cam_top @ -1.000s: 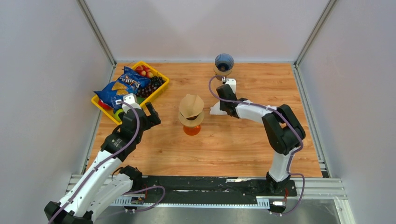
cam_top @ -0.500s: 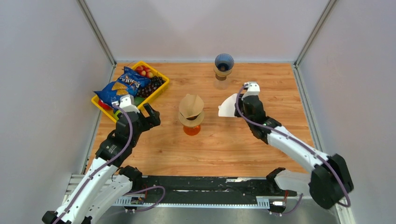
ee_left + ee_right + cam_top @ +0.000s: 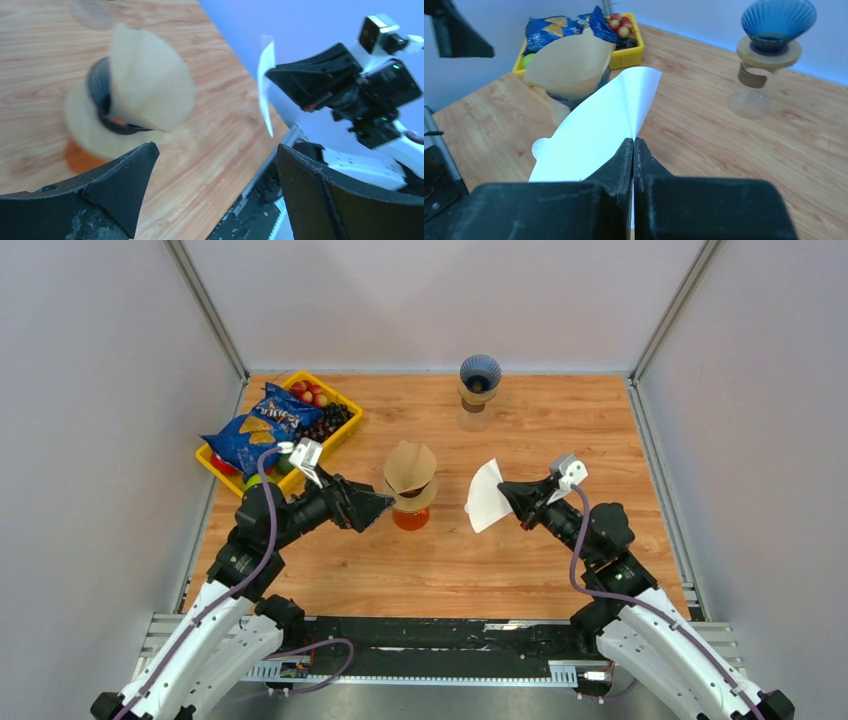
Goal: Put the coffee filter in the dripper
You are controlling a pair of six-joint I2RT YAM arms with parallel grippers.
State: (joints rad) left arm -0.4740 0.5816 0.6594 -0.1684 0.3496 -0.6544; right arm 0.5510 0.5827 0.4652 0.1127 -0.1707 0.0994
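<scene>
The blue ribbed dripper (image 3: 480,372) sits on a glass carafe at the back middle; it also shows in the right wrist view (image 3: 778,22). My right gripper (image 3: 507,496) is shut on a white paper filter (image 3: 485,496), held flat in the air right of centre. In the right wrist view the filter (image 3: 599,125) fans out from the pinched jaws (image 3: 633,142). My left gripper (image 3: 378,508) is open and empty, just left of a brown filter (image 3: 410,466) standing in a black-ringed holder on an orange base. The left wrist view shows the open gripper (image 3: 217,150) and the brown filter (image 3: 150,85).
A yellow bin (image 3: 345,430) with a blue chips bag (image 3: 262,425) and fruit sits at the back left. The glass carafe (image 3: 751,90) stands under the dripper. Grey walls close in both sides and the back of the wooden table (image 3: 520,560).
My right arm has risen, carrying the white filter up off the table. My left gripper has moved right, toward the brown filter holder.
</scene>
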